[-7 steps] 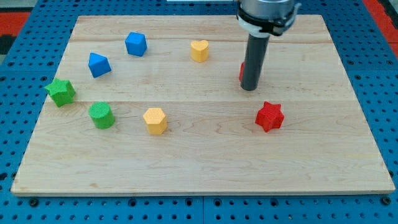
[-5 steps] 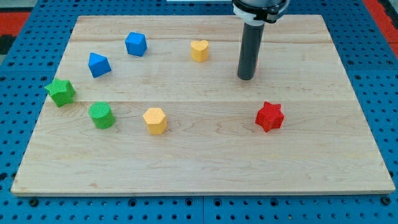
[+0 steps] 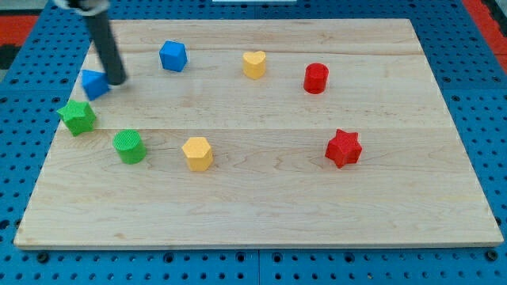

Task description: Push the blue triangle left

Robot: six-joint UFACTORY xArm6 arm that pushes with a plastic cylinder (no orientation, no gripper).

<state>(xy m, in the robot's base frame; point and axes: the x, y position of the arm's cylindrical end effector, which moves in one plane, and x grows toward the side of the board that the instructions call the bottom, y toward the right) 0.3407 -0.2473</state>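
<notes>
The blue triangle (image 3: 94, 83) lies near the board's left edge, above the green star (image 3: 78, 117). My tip (image 3: 116, 80) rests on the board right against the triangle's right side. The dark rod rises from it to the view's top left and covers part of the triangle's right edge.
A blue cube (image 3: 173, 56) sits right of the rod. A yellow heart (image 3: 253, 64) and a red cylinder (image 3: 316, 77) lie along the top. A green cylinder (image 3: 129, 146), a yellow hexagon (image 3: 197, 153) and a red star (image 3: 343, 148) lie lower. The wooden board (image 3: 261, 206) sits on a blue pegboard.
The rod swept from the board's upper right, beside the red cylinder, across to the left. The blue triangle has shifted left, nearer the board's edge. The red cylinder is now uncovered.
</notes>
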